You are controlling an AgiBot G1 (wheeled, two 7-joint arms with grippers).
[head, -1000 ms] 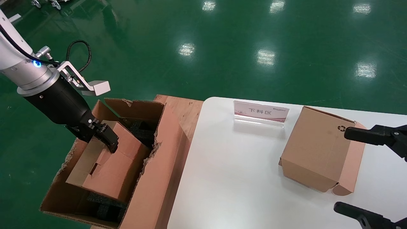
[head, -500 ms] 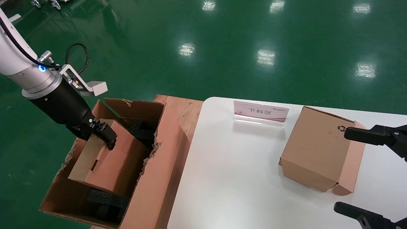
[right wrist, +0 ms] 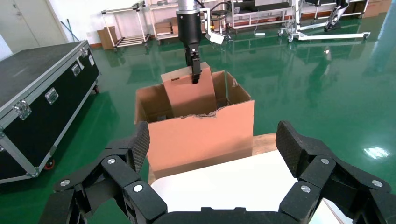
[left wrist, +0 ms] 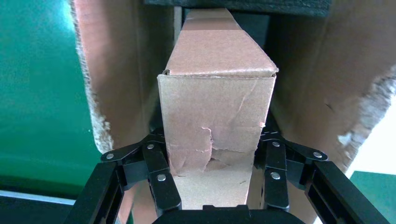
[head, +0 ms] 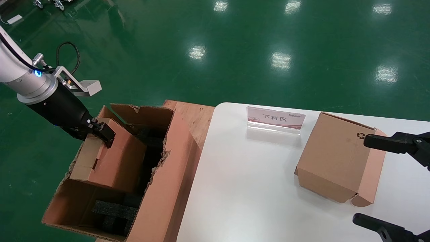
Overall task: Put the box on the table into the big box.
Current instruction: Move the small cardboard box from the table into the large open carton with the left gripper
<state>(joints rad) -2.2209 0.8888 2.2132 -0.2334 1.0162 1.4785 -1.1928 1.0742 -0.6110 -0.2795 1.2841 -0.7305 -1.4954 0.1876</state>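
The left end effector [left wrist: 212, 184] clamps the small plain brown cardboard carton [head: 111, 159], tilted inside the big torn-rimmed corrugated carton [head: 168, 188], hiding black foam. The right end effector [right wrist: 212, 156], partly cropped, spreads wide over the white table [head: 242, 188].

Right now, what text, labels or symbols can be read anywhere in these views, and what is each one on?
"下料区": on the sign standing on the white table.
Small print at that sign's upper right: too small to read.
Black recycling symbol, no words: on the carton on the table.
The box held by the left gripper and the big box: no print seen.
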